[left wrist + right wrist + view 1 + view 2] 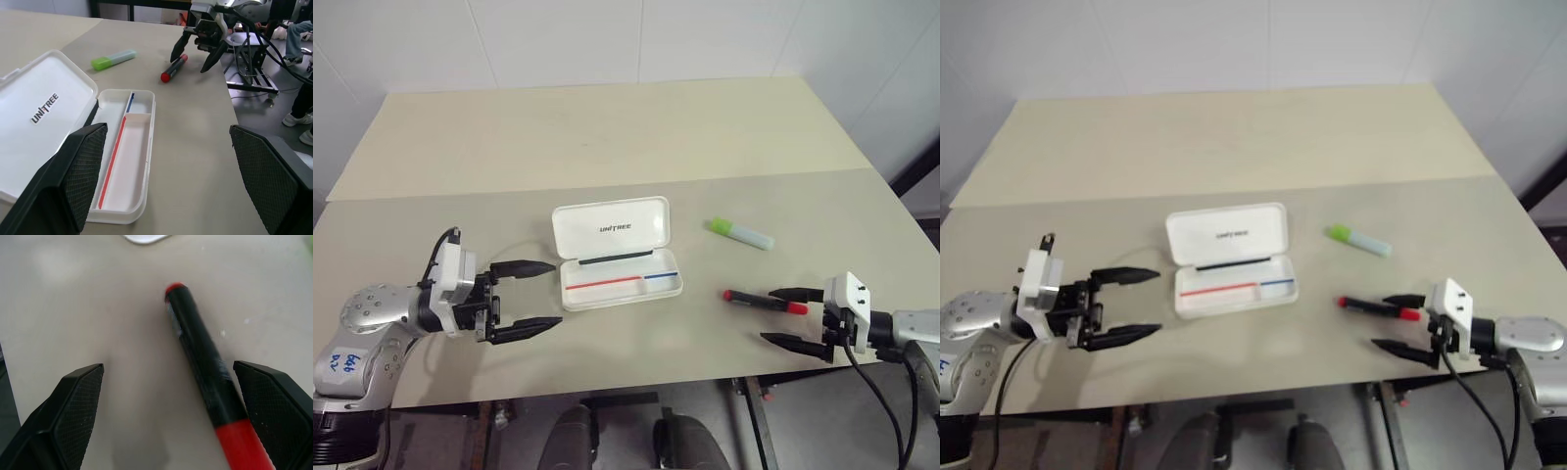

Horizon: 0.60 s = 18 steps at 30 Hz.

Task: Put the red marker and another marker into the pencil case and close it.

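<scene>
Right claw (798,318) gaping, straddling the capped end of the red marker (766,301) lying right of the open pencil case (619,253): centre jaws on barrel before closing; left claw (528,298) open left of case, green marker (740,233) beyond.

One white pencil case (612,227), lying open; two markers at its three o'clock: one red marker (765,300), one green-capped highlighter (740,233); two grippers; one table (607,137)
</scene>
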Each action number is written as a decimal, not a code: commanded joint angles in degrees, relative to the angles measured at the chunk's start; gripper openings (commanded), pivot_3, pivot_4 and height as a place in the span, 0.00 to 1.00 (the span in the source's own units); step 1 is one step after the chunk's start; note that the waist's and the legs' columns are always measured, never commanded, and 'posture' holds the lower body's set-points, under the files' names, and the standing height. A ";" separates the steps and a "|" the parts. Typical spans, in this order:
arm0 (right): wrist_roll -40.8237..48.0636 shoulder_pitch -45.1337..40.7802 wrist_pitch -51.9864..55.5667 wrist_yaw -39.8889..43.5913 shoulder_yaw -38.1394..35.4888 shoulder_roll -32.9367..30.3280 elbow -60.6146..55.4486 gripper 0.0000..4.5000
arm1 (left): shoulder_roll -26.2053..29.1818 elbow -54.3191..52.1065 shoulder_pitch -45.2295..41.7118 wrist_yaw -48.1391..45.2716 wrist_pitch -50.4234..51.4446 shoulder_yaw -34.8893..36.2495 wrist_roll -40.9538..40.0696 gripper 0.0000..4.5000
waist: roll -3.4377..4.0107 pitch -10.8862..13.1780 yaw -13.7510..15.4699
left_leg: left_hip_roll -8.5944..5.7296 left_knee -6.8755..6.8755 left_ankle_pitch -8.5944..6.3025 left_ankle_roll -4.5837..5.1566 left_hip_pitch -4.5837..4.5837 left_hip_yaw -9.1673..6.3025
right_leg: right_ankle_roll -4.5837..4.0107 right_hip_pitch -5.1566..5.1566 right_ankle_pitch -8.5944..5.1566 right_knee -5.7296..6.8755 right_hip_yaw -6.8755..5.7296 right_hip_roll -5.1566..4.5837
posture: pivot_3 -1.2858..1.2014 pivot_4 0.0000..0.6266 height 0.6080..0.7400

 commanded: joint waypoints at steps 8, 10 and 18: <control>-0.18 -2.71 -2.17 -0.09 1.86 3.75 0.02 0.31 | 1.54 2.04 -1.64 -0.54 -2.69 2.30 0.37 0.94 | 0.00 0.00 0.00 | 0.00 0.00 0.00 -0.02 0.01 0.00 | 0.00 0.00 0.00 0.01 0.00 0.00 | 0.52 0.24 1.00; -0.84 -3.36 -3.00 -0.78 1.91 4.26 0.50 0.14 | 1.39 2.28 -1.82 -0.34 -3.12 2.13 0.54 0.94 | 0.00 0.00 0.00 | 0.01 0.00 0.00 -0.02 0.02 0.00 | 0.00 0.00 0.00 0.02 0.00 0.01 | 0.52 0.24 1.00; -0.62 -9.30 -4.02 -0.76 2.57 5.79 -0.59 0.13 | 0.65 4.01 -1.67 0.63 -5.83 2.21 1.65 0.94 | 0.00 0.01 -0.19 | 0.02 0.01 0.00 -0.04 0.03 0.06 | 0.01 -0.02 0.01 0.03 0.04 0.01 | 0.52 0.24 1.00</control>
